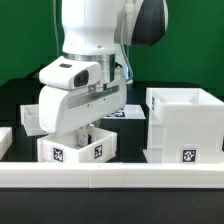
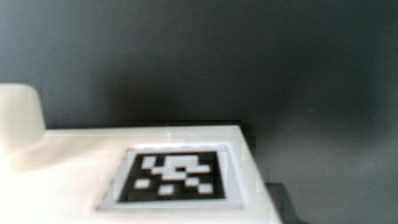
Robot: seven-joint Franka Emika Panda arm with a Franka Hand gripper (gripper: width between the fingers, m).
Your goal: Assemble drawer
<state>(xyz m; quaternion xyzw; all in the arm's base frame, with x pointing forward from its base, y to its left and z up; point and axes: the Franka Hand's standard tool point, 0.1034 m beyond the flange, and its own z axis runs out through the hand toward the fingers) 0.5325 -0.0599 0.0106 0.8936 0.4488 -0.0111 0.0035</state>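
The gripper (image 1: 84, 128) is held over a small tray (image 1: 78, 148) beside the large case (image 1: 185, 125), its opening untellable; the light, stiff, slick plastic is judged best taken by one wall.

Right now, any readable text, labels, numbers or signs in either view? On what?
No words, brands or numbers can be read in either view.
Tray: two tray tags, square black-and-white code patterns, not text.
Case: one case tag, same kind, too small to make out.
Wrist view: one wrist tag on a white surface, blurred, pattern only.
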